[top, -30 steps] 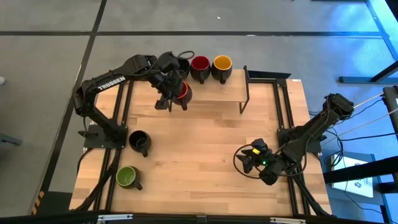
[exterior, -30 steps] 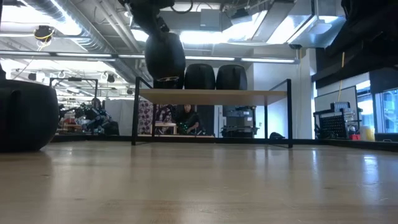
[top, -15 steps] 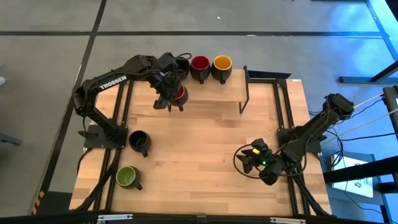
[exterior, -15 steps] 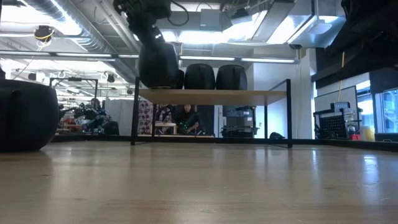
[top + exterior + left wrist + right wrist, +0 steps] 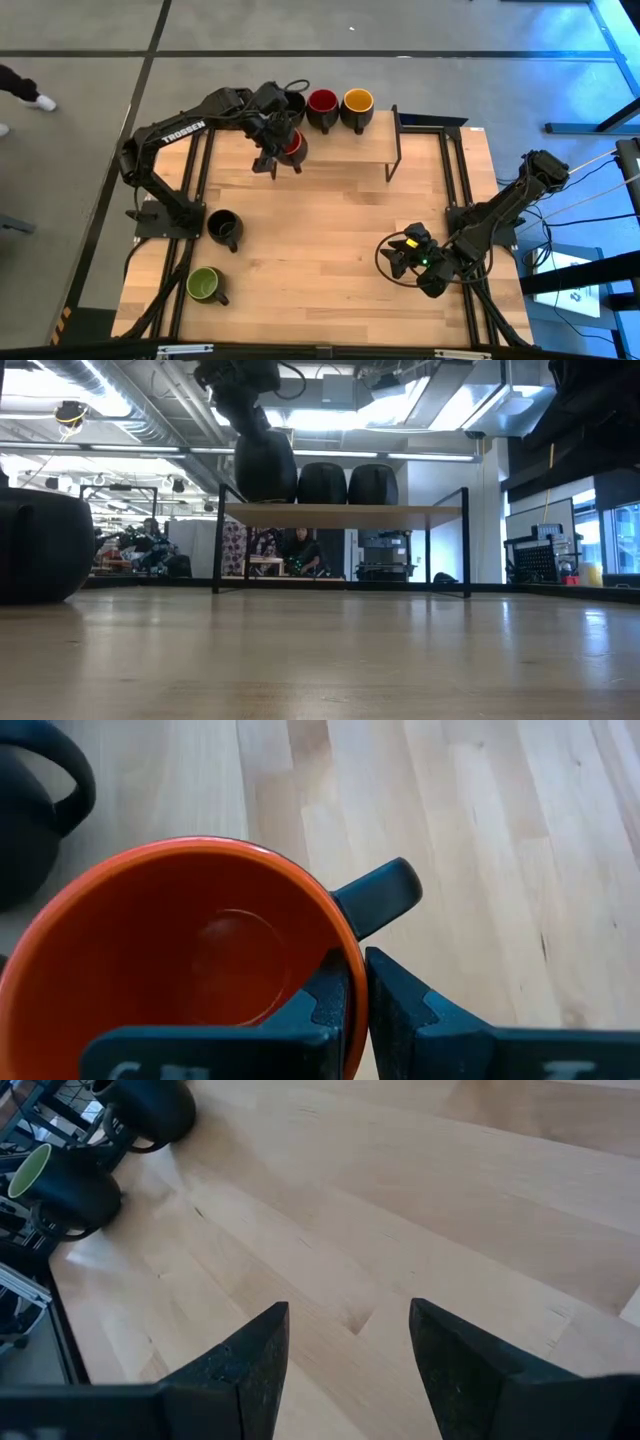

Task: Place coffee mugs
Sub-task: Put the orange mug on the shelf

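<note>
The left fingers [image 5: 350, 995] pinch the orange-red mug's [image 5: 180, 960] rim over the shelf [image 5: 340, 145]. The right fingers [image 5: 350, 1345] stay apart.

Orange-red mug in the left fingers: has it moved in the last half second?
Yes. The orange-red mug shifted slightly right along the shelf, toward the dark red mug.
</note>
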Available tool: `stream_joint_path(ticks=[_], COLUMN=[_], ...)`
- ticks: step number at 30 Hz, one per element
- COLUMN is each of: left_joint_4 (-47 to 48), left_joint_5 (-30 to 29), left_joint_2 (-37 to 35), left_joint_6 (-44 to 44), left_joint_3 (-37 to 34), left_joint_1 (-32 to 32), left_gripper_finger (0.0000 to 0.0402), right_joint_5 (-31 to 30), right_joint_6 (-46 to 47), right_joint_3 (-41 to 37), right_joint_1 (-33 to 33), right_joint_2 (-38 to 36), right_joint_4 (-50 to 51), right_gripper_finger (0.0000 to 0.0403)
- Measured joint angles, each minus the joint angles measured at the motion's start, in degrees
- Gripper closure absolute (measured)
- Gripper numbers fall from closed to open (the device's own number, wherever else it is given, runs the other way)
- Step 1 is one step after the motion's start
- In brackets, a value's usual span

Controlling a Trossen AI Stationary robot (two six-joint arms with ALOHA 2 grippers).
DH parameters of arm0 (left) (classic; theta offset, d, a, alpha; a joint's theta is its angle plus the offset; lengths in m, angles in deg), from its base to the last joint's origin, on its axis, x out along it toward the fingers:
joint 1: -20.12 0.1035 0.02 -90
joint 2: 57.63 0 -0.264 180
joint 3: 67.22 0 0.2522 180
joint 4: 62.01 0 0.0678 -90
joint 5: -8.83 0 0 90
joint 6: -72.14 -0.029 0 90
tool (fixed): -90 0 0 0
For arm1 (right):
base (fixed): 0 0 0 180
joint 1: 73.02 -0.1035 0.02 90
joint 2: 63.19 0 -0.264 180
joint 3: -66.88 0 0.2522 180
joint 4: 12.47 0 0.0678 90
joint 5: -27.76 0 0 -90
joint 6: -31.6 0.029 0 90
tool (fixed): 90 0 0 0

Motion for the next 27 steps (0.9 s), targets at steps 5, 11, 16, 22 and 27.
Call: stream_joint_path(ticks=[5,11,16,22,27], left_joint_4=[-2.47,-2.51,-2.55,-2.18,-1.88], left_joint_5=[-0.41,-0.29,0.36,-2.19,-3.3], left_joint_2=[0.11,0.13,0.13,0.02,0.0], left_joint_6=[0.81,0.87,2.36,2.74,2.76], left_joint_3=[-0.11,-0.11,-0.11,-0.07,0.0], left_joint_1=[0.0,0.02,-0.11,0.17,0.32], left_gripper_finger=[0.0384,0.0383,0.0383,0.0382,0.0382], right_joint_5=[-0.04,-0.04,-0.04,-0.04,-0.04], right_joint_6=[-0.02,-0.06,-0.41,-0.46,-0.46], right_joint_3=[0.0,0.0,0.0,0.0,0.0], right_joint_1=[0.0,0.0,0.0,0.0,0.0], right_joint_2=[0.0,0.0,0.0,0.0,0.0], right_joint_4=[-0.04,-0.03,-0.02,0.0,0.0], right_gripper_finger=[0.021,0.021,0.021,0.021,0.021])
